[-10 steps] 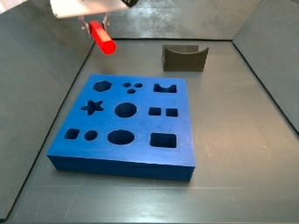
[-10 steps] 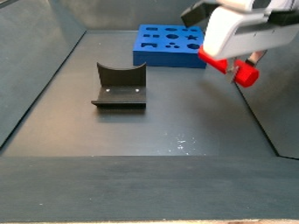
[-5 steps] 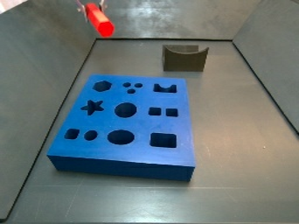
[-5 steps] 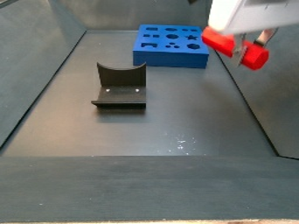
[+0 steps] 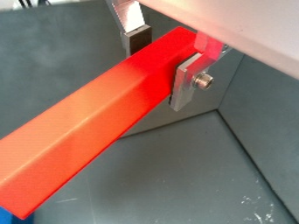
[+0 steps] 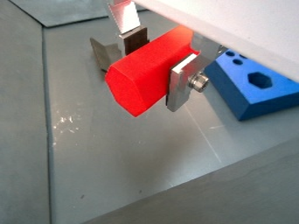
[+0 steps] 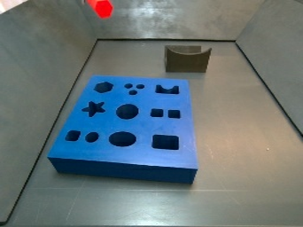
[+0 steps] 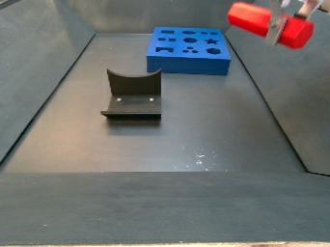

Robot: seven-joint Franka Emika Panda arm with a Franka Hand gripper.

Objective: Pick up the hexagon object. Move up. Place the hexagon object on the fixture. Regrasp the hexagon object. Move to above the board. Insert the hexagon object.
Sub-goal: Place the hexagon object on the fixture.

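Observation:
My gripper (image 5: 162, 59) is shut on the hexagon object (image 5: 105, 114), a bright red peg, gripped near its middle between the silver fingers (image 5: 187, 80). Both wrist views show it held across the jaws (image 6: 146, 74). In a side view only the peg's tip (image 7: 103, 8) shows at the top edge, high above the floor. In a side view the peg (image 8: 271, 24) hangs high at the upper right. The blue board (image 7: 130, 120) lies flat on the floor (image 8: 191, 50). The dark fixture (image 7: 187, 58) stands apart from it (image 8: 131, 95), with nothing on it.
Grey walls enclose the floor (image 7: 243, 133) on all sides. The board's corner (image 6: 257, 83) and the fixture (image 6: 105, 51) show below the gripper in a wrist view.
The gripper has risen with the red peg held in it. The peg now sits at the top edge of both side views. Board and fixture have not moved.

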